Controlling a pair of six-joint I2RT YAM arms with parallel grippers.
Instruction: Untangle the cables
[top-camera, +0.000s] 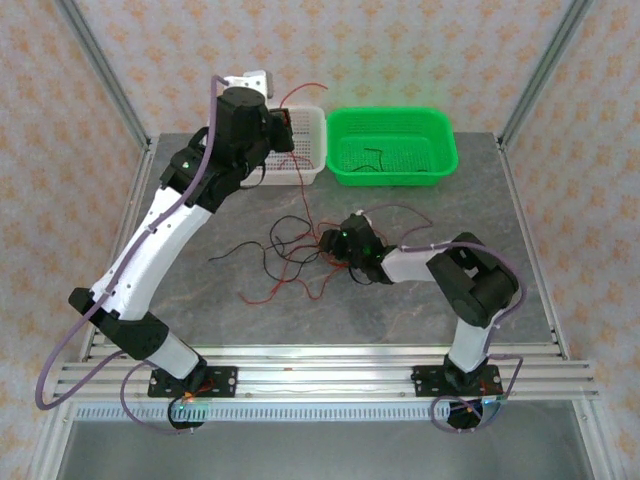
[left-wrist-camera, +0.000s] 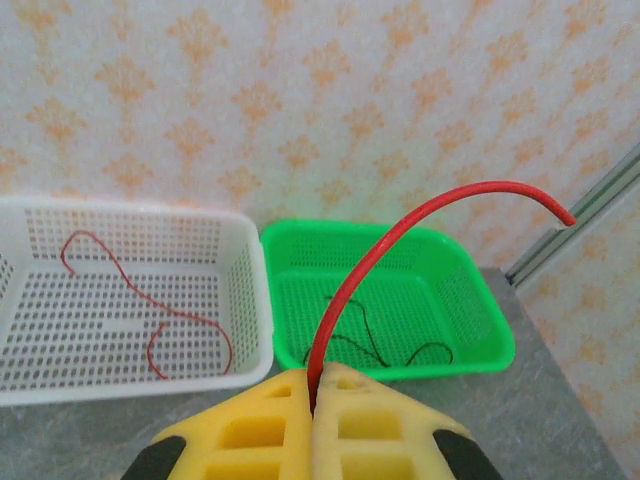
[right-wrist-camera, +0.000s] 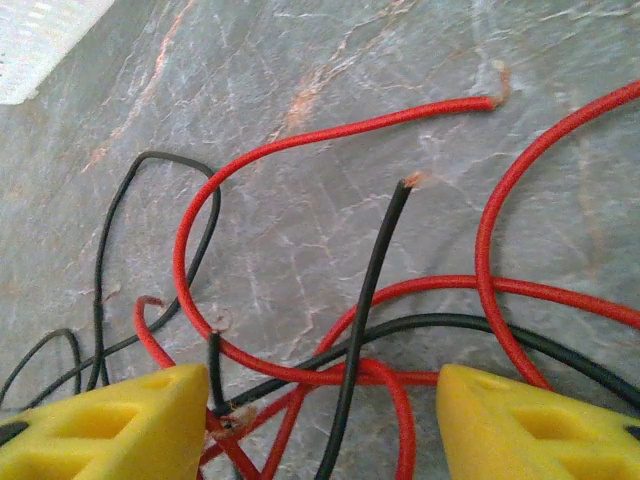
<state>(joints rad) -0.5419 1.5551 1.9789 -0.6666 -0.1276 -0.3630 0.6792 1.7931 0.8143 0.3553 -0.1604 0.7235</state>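
Observation:
My left gripper (left-wrist-camera: 314, 380) is shut on a thin red cable (left-wrist-camera: 400, 225), which arcs up and to the right from its yellow fingers. In the top view this gripper (top-camera: 287, 132) hangs over the white basket (top-camera: 312, 150), and the cable's free end (top-camera: 305, 90) curls above it. A tangle of red and black cables (top-camera: 290, 255) lies mid-table. My right gripper (top-camera: 335, 243) sits at the tangle's right edge. Its jaws (right-wrist-camera: 325, 430) stand open over crossing strands, with a black cable (right-wrist-camera: 365, 320) and a red loop (right-wrist-camera: 190, 250) between the fingers, neither of them gripped.
The white basket (left-wrist-camera: 245, 300) holds one red cable (left-wrist-camera: 150, 300). The green basket (left-wrist-camera: 490, 350) to its right holds a black cable (left-wrist-camera: 380, 345), seen from above as a black cable (top-camera: 378, 158) inside the green basket (top-camera: 392, 112). Frame posts stand at the table's back corners.

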